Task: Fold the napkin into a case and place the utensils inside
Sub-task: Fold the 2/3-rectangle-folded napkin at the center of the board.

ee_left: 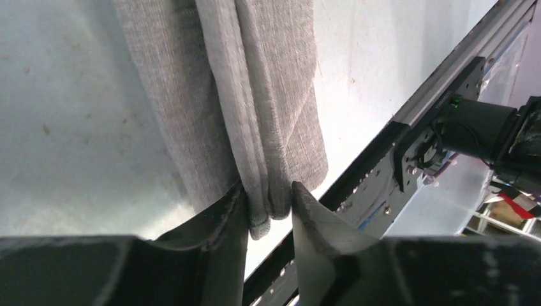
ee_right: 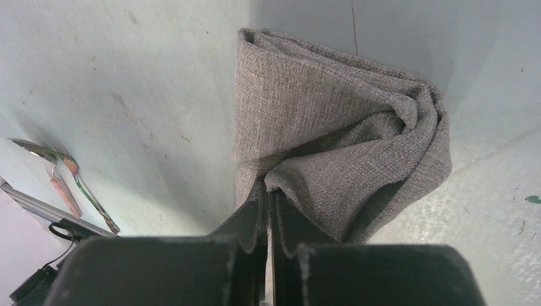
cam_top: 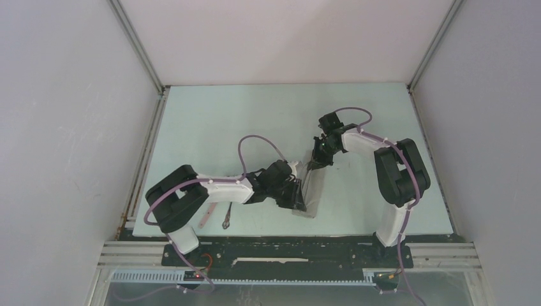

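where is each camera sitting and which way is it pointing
Top external: fixed above and behind the arms, looking down on the table; both arms show.
Left wrist: rides behind the left gripper, parted around the napkin, facing the front rail.
Right wrist: rides behind the right gripper, shut on the napkin, facing down at the table.
Shared: napkin in all; spoon and fork in top and right wrist.

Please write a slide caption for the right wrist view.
Right gripper pinches the folded grey napkin; spoon and fork lie aside.

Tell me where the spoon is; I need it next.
Top view: the spoon lies at the table's near edge, on the left, just left of the fork.
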Robot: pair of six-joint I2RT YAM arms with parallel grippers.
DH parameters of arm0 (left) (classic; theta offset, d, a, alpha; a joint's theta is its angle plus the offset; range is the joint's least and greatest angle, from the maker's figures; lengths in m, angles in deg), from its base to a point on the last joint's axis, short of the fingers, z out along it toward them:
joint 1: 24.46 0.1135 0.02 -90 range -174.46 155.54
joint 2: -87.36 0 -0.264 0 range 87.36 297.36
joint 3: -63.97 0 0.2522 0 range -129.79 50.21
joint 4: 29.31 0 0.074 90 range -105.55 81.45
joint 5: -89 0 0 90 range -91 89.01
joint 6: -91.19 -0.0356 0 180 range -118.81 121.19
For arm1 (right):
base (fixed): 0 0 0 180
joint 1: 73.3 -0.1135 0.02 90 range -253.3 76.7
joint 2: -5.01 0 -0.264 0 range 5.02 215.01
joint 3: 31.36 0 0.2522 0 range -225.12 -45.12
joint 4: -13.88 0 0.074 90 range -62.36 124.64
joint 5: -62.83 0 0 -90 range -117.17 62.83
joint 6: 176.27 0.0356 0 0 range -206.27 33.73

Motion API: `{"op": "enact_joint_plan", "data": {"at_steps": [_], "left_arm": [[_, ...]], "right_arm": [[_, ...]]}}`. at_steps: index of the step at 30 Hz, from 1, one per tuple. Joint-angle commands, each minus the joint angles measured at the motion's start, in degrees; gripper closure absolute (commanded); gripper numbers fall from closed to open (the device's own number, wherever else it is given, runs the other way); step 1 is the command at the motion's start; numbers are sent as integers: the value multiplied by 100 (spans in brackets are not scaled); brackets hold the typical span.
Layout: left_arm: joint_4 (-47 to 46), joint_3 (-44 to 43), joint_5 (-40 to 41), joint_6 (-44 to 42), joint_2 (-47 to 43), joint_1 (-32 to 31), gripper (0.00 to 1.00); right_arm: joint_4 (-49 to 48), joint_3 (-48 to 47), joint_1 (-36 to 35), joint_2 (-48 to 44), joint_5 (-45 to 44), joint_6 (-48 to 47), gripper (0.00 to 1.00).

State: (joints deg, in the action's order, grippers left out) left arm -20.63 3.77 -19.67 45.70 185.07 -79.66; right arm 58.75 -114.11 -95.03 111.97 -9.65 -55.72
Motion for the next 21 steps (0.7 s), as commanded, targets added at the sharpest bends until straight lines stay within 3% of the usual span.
{"op": "enact_joint_plan", "data": {"at_steps": [1,4,6,10,13,21], "left_arm": [[844,-134,240,-321,-782,-9,55],[1353,-368,619,-551,-1105,-32,39],[1853,-680,1098,-718,-1186,-126,33],[2638,-1431,1733,-858,-689,-164,13],[2785,-1891,1849,-866,-64,-153,14],[2838,-2290,2265,-795,616,-37,42]], "right_arm": [[-303,-255,-17,36,-189,120,100],[-293,-255,-24,49,-201,117,100],[-290,-255,-25,46,-196,112,100],[-295,-257,-35,53,-192,99,100],[-305,-255,-48,67,-183,93,100],[-302,-255,-105,1,-165,77,100]]}}
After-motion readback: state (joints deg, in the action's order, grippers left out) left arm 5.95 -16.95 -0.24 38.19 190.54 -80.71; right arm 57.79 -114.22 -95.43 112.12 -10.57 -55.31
